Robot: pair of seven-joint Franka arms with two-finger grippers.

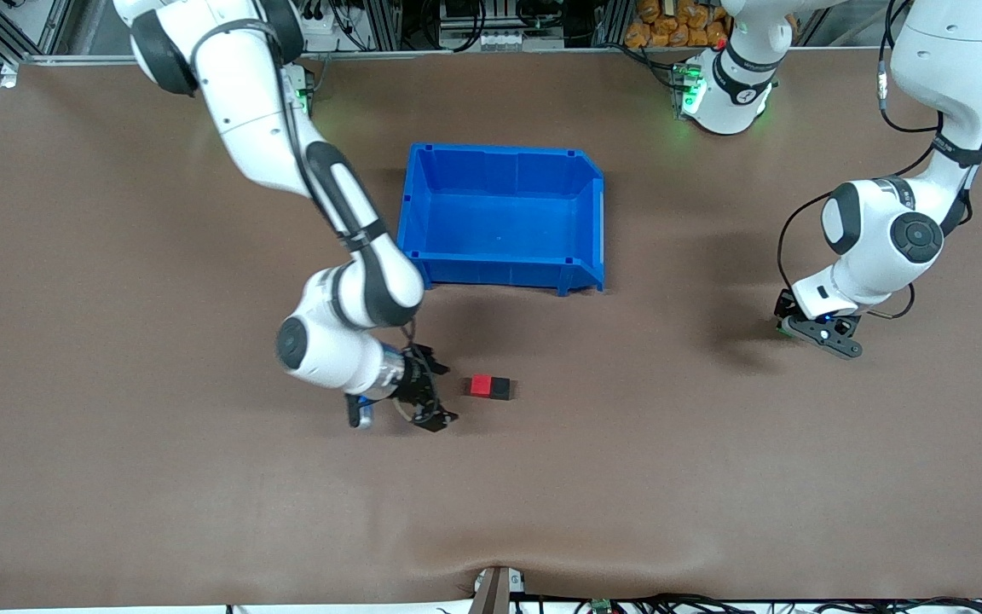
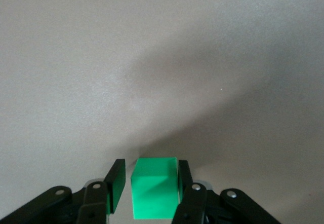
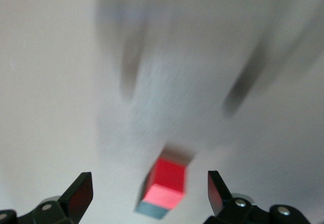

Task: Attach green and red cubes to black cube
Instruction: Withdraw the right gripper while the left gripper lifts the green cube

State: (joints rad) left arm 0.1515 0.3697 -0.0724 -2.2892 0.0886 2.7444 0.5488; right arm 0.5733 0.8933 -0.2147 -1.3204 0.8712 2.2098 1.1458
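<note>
1. Tabletop (image 1: 116, 477): brown, matte, carrying every item below.

2. Right tool (image 1: 433, 394): lowest item in the front view, low over the tabletop, on the arm coming in from the right arm's end. Fingers (image 3: 78, 193) stand wide apart and hold nothing. In the right wrist view (image 3: 149, 196) the red cube lies between them with a clear gap on both sides.

3. Red cube (image 1: 481, 386): on the tabletop, just beside the right tool, at about 3 o'clock from it in the front view. Seen also in the right wrist view (image 3: 168, 183), blurred.

4. Black cube (image 1: 500, 389): on the tabletop, touching the red cube, on its face toward the left arm's end; the two form one short block. From the blue bin the pair lies at about 6 o'clock, nearer to the front camera.

5. Left tool (image 1: 823, 333): down at the tabletop at the left arm's end, at about 3 o'clock from the cube pair and well apart from it. Fingers (image 2: 115, 183) are nearly closed around the green cube; whether both pads touch it cannot be told.

6. Green cube (image 2: 154, 188): on the tabletop between the left tool's fingers; in the front view only a green sliver shows at the tool (image 1: 785, 331).

7. Blue bin (image 1: 504, 269): open-topped, farthest from the front camera, mid-table.
</note>
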